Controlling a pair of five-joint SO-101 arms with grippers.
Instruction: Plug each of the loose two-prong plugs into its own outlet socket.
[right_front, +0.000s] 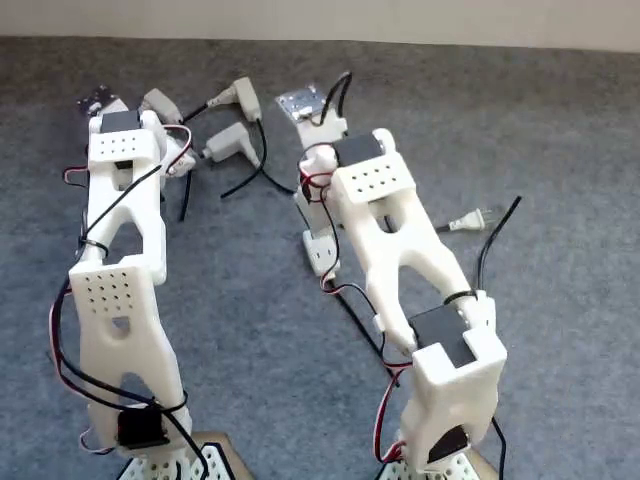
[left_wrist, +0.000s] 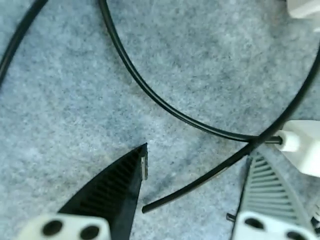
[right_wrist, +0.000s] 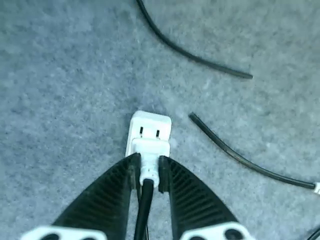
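The right arm stretches forward, the right gripper narrow, clamped on a white two-prong plug lying in line with its jaws, nose against the outlet socket just ahead. The left gripper gapes wide, a black cable crossing between its jaws. The high view adds a loose plug beside that arm.
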